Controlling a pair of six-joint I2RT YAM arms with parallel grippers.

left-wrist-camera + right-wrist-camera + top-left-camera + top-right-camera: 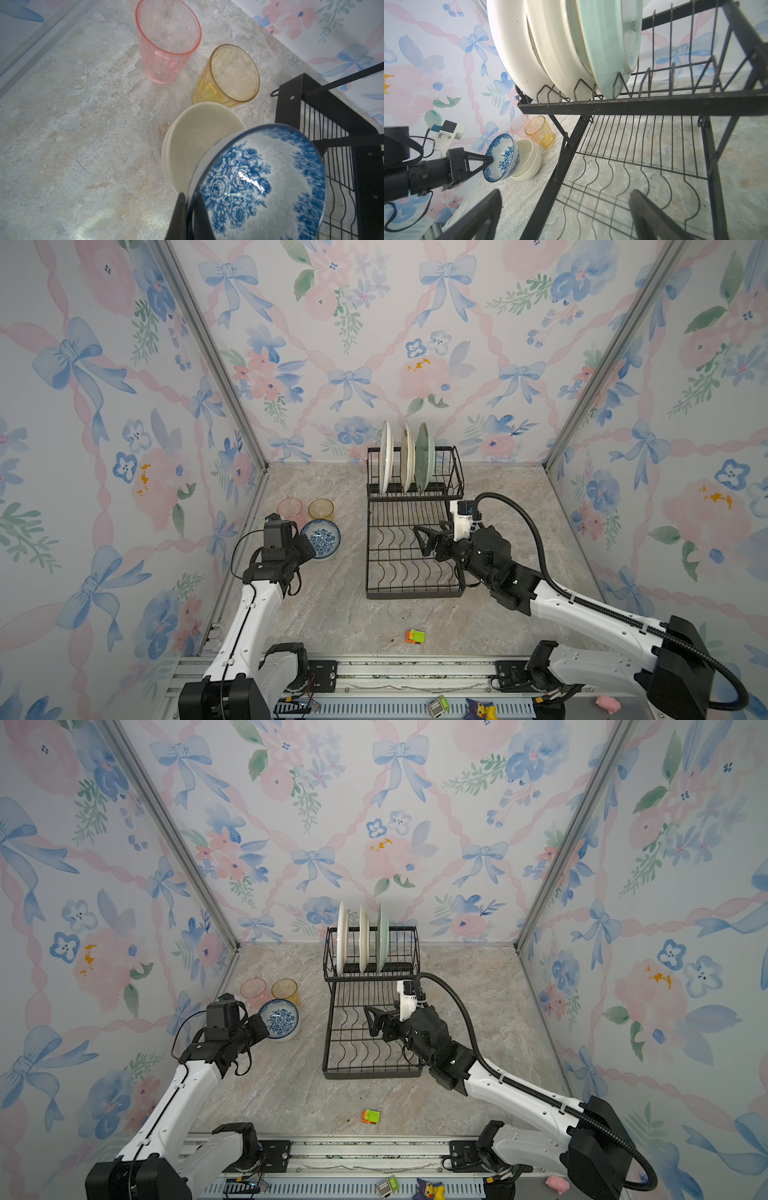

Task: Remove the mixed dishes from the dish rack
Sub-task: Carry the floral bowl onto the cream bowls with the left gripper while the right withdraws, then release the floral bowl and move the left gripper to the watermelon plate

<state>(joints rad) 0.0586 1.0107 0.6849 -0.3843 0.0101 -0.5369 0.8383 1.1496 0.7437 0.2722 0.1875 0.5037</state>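
tabletop: marble-look slab with floral walls on three sides; carries everything below.
dish rack: black wire, two tiers, mid-tabletop toward the back wall. Raised slotted upper basket at the far end, longer flat lower tray with curved wire dividers running toward the robot. Also in the second top view.
white plate: on edge in the upper basket, leftmost slot in both top views; seen close in the right wrist view.
cream plate: on edge, middle of the three, just beside the white plate.
pale green plate: on edge, rightmost of the three, just beside the cream plate.
white bowl: off the rack, on the tabletop left of the lower tray, near the tumblers.
blue-patterned bowl: off the rack, tilted, its underside sitting into the white bowl's mouth; whether the two touch, cannot tell.
left pincer: clamped tight on the blue-patterned bowl's near rim, one finger inside and one outside.
right pincer: jaws spread wide, holding nothing, hanging over the lower tray and pointed toward the upper basket.
pink tumbler: upright on the tabletop, behind the bowls, close to the left wall.
amber tumbler: upright, just beside the pink tumbler, between it and the rack.
toy block: small, orange-green, on the tabletop in front of the rack, well apart from the dishes.
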